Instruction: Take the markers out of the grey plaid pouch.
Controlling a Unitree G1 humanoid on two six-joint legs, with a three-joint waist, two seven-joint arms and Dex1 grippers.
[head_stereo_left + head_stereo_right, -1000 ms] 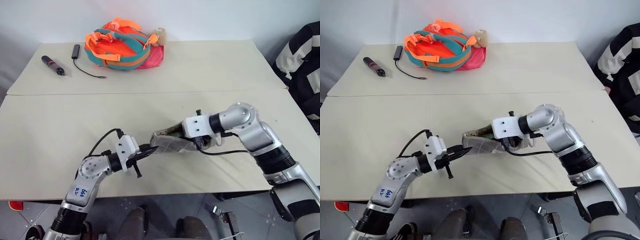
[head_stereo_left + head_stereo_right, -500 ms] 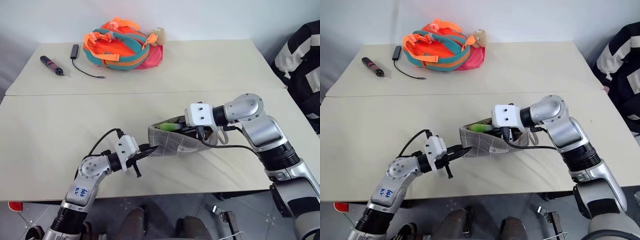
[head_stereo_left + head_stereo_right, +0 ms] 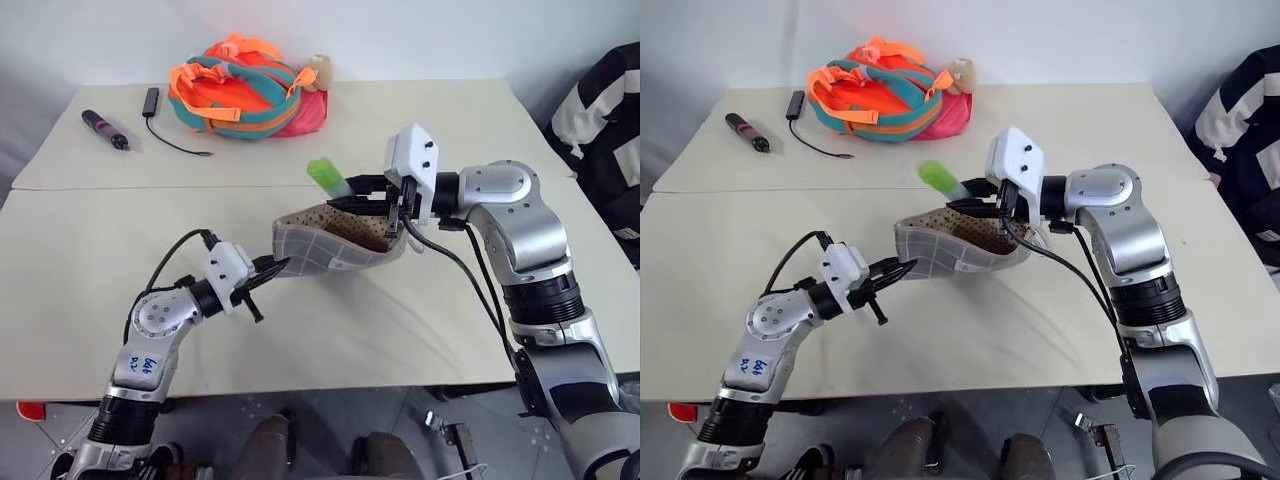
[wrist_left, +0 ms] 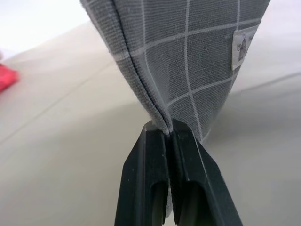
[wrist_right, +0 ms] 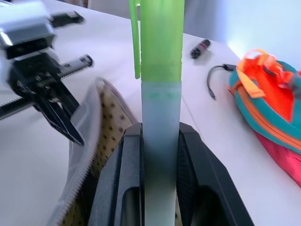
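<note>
The grey plaid pouch hangs open above the table, its tan dotted lining facing up. My left gripper is shut on the pouch's near-left seam and holds that end up. My right gripper is shut on a bright green marker just above the pouch's mouth. In the right wrist view the marker stands straight up between the two black fingers, with the pouch's open edge below it. The pouch's far-right end sits under the right hand.
An orange, teal and pink backpack lies at the table's far side. Left of it are a thick black stick with a reddish band and a black cable. A person's striped sleeve is at the right edge.
My right gripper has risen out of the pouch with the green marker. My left gripper has pulled the pouch's end up and to the left, and the mouth gapes wider.
</note>
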